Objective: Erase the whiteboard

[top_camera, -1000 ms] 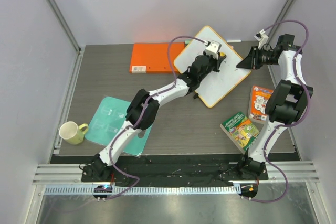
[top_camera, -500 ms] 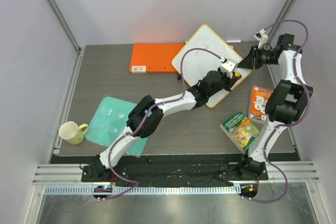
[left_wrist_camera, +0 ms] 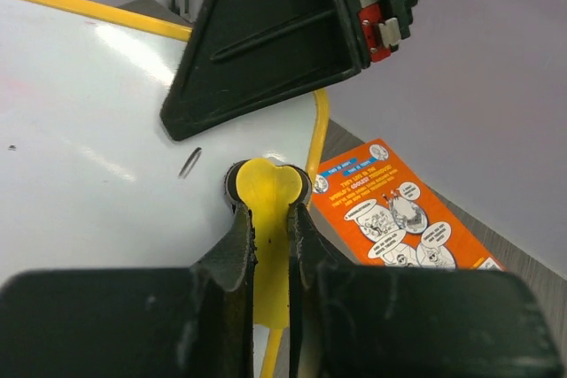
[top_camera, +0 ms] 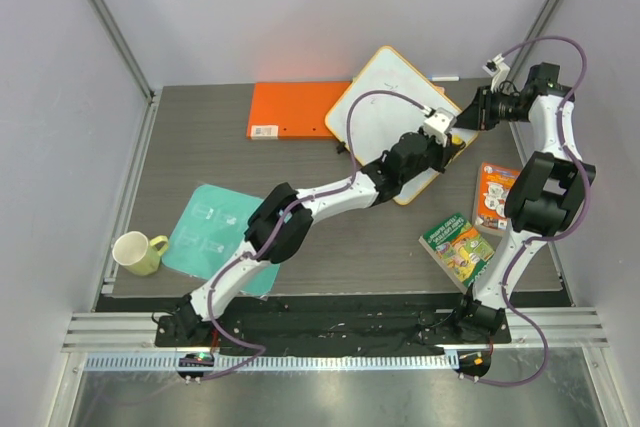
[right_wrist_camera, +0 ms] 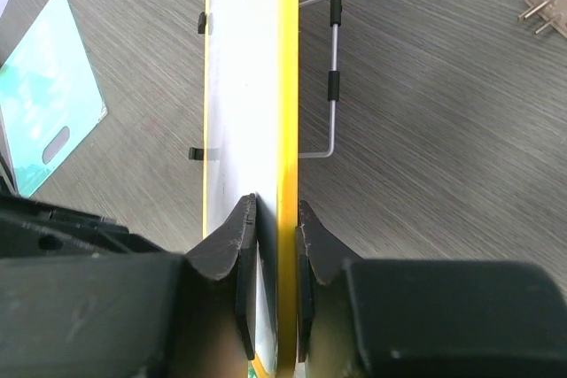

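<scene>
The left gripper (left_wrist_camera: 270,212) is clamped tight on a yellow tool (left_wrist_camera: 267,185), whose round tip presses the whiteboard (left_wrist_camera: 89,130) near its right rim. The right gripper (right_wrist_camera: 276,219) pinches that rim, jaws narrowly apart, holding the board tilted on the right half of the table (top_camera: 200,157), beside an orange folder (top_camera: 290,107).

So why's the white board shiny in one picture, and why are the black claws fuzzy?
Left wrist view: glare makes bright patches on the whiteboard; the left gripper, pinching a yellow piece, is too close, so blurry. Right wrist view: the right gripper on the board's edge is soft, the table grain sharp. Top view: even light, faint shadows.
</scene>
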Robot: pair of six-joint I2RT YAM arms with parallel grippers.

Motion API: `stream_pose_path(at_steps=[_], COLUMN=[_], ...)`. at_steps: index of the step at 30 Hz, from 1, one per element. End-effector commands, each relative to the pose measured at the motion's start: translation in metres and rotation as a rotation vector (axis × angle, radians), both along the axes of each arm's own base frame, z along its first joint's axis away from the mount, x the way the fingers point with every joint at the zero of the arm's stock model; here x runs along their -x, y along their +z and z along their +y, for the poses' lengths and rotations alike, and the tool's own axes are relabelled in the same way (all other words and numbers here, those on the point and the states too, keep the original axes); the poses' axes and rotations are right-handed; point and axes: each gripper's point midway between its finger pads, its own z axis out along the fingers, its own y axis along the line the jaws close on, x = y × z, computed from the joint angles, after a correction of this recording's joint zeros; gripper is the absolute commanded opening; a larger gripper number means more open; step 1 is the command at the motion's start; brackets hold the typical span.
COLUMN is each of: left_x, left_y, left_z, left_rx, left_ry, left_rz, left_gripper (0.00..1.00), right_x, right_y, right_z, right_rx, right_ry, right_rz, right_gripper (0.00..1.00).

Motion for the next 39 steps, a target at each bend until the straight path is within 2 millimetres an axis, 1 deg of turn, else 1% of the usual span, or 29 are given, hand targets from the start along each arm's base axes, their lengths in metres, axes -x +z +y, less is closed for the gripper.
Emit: stream_pose_path(at_steps=[1,2,4,5,8,9,10,11,12,13,15,16,18,19,21,22,25,27,32,33,34,35,37,38,39], left_x=[-0.064,-0.077,-0.088,-0.099,-0.119,-0.124,-0.130,-0.138,-0.146,-0.155,-0.166,-0.175,-0.183,-0.190,-0.199,-0.206,-0.216,-0.215,-0.201,-0.193,-0.188,-0.177,-0.167,-0.155,-0.151], left_y=[-0.048,-0.049,-0.053,-0.055,-0.056,-0.051,-0.051,-0.067,-0.054,-0.061,-0.065,-0.063,-0.064,-0.065,-0.066,-0.065,-0.064,-0.058,-0.027,-0.023,-0.015,-0.010,0.000,0.005,0.008], left_z=[0.065,0.078,0.090,0.100,0.121,0.124,0.126,0.134,0.133,0.141,0.147,0.154,0.158,0.165,0.172,0.180,0.188,0.185,0.156,0.147,0.140,0.127,0.115,0.102,0.096], left_rx=[-0.080,-0.083,-0.099,-0.105,-0.121,-0.115,-0.121,-0.151,-0.129,-0.140,-0.123,-0.100,-0.069,-0.063,-0.033,-0.017,0.022,0.033,0.097,0.092,0.092,0.078,0.068,0.060,0.048], left_ry=[0.165,0.202,0.232,0.258,0.333,0.351,0.358,0.377,0.381,0.398,0.413,0.427,0.434,0.449,0.467,0.473,0.472,0.446,0.319,0.298,0.283,0.257,0.239,0.212,0.203], left_rz=[0.078,0.074,0.073,0.076,0.054,0.042,0.039,0.066,0.059,0.091,0.113,0.117,0.132,0.138,0.157,0.164,0.183,0.164,0.143,0.143,0.130,0.101,0.060,0.038,0.016], left_gripper=[0.00,0.00,0.00,0.00,0.00,0.00,0.00,0.00,0.00,0.00,0.00,0.00,0.00,0.00,0.00,0.00,0.00,0.00,0.00,0.00,0.00,0.00,0.00,0.00,0.00], right_x=[-0.003,-0.003,-0.003,-0.003,-0.003,-0.003,-0.003,-0.003,-0.003,-0.003,-0.003,-0.003,-0.002,-0.002,-0.002,-0.001,0.000,0.000,0.000,-0.001,-0.001,0.000,0.000,0.000,0.000], right_y=[0.005,0.006,0.004,0.004,0.003,0.003,0.002,0.001,0.001,0.001,0.002,0.001,0.002,0.001,0.000,0.000,0.000,-0.001,0.000,-0.002,-0.002,-0.002,-0.003,-0.003,-0.004], right_z=[0.011,0.011,0.011,0.010,0.009,0.009,0.009,0.010,0.009,0.008,0.008,0.007,0.007,0.006,0.006,0.006,0.006,0.005,0.006,0.006,0.007,0.007,0.007,0.006,0.006], right_rx=[0.093,0.093,0.089,0.091,0.089,0.091,0.088,0.089,0.090,0.091,0.091,0.090,0.094,0.096,0.102,0.101,0.101,0.103,0.100,0.095,0.094,0.090,0.089,0.089,0.090], right_ry=[0.071,0.070,0.072,0.070,0.070,0.069,0.069,0.070,0.069,0.067,0.067,0.067,0.069,0.069,0.069,0.070,0.072,0.072,0.074,0.072,0.074,0.075,0.074,0.074,0.073], right_rz=[-0.084,-0.085,-0.081,-0.081,-0.079,-0.082,-0.077,-0.076,-0.077,-0.077,-0.078,-0.078,-0.082,-0.081,-0.081,-0.079,-0.079,-0.078,-0.080,-0.074,-0.074,-0.072,-0.070,-0.069,-0.067], right_gripper=[0.01,0.01,0.01,0.01,0.01,0.01,0.01,0.01,0.01,0.01,0.01,0.01,0.01,0.01,0.01,0.01,0.01,0.01,0.01,0.01,0.01,0.01,0.01,0.01,0.01])
